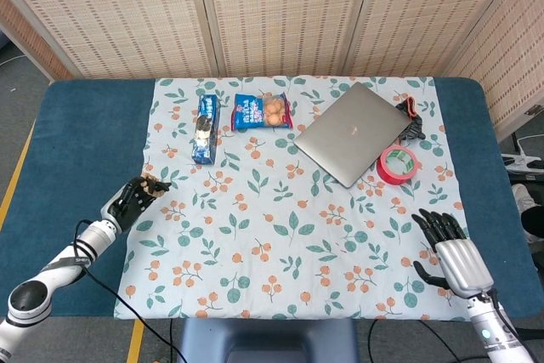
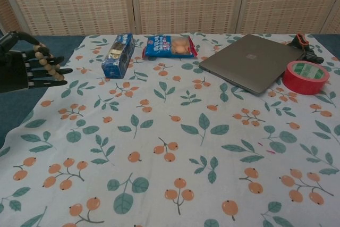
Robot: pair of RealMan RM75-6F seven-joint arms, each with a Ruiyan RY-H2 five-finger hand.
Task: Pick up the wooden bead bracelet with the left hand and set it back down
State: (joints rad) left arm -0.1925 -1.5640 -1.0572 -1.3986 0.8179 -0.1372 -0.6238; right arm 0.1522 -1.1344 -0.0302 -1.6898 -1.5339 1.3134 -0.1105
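Observation:
The wooden bead bracelet (image 2: 47,63) (image 1: 151,183) hangs over the fingers of my left hand (image 2: 25,67) (image 1: 133,199), a string of pale round beads draped across the dark fingers. That hand holds it just above the left edge of the floral cloth (image 1: 289,210), fingers pointing right. My right hand (image 1: 449,248) rests at the near right corner of the cloth, fingers spread, holding nothing; the chest view does not show it.
A blue snack box (image 1: 204,128) and a blue cookie packet (image 1: 263,111) lie at the back left. A closed grey laptop (image 1: 353,133), a red tape roll (image 1: 397,164) and a small black and red object (image 1: 411,120) sit at the back right.

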